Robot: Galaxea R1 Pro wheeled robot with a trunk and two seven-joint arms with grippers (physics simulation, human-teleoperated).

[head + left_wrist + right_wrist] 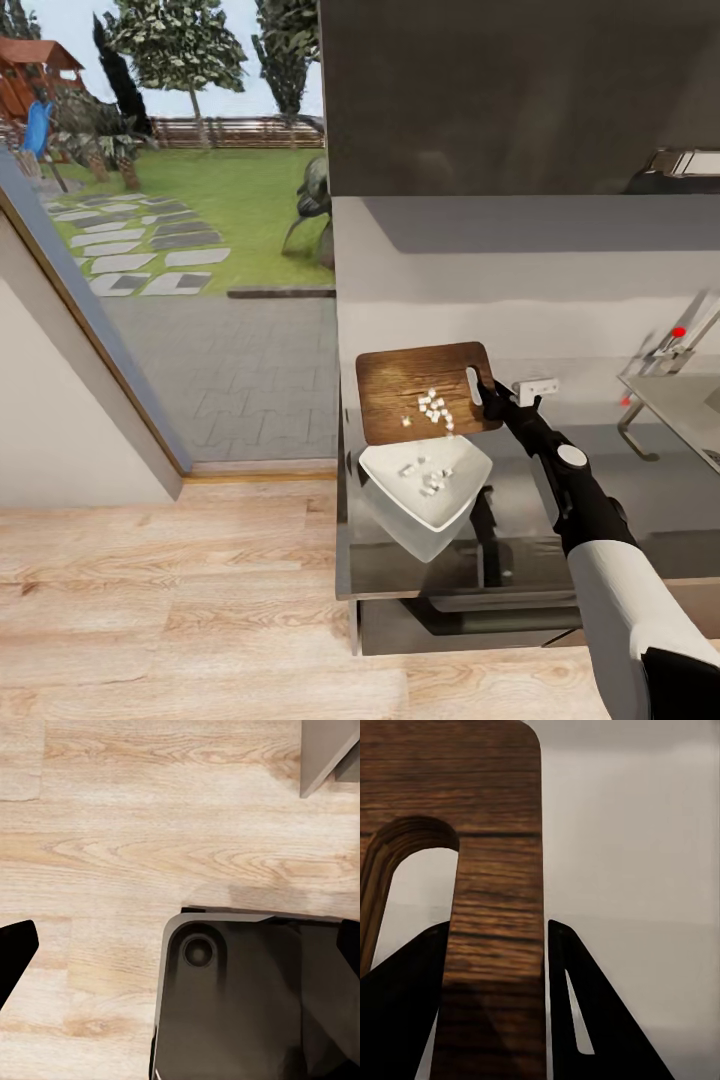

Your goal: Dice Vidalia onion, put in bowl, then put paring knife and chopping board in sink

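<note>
The right tool [489,392] is clamped on the handle end of the chopping board [420,392], its dark fingers [585,1020] pinching the wooden strip beside the board's handle slot, one through the slot, one against the board's outer edge. The board is lifted and tipped over the counter [520,520], its low edge hanging above the bowl [425,482]. White diced onion pieces [433,406] cluster near that lower edge of the board, and more pieces [425,474] already lie inside the white square bowl, which sits on the glossy dark counter just in front of the board, with a pale mirror image under it. Over at the right edge of the head view there's the sink [680,405], its grey rim and the tap's red knob [679,331] well apart from the board. A small white block [535,386] sits by the wall just beyond the right tool. From the left wrist camera, the left tool's dark fingertips [15,952] stand wide apart over the pale wooden floor [150,832], with a dark part of the robot's base [247,1005] below.
</note>
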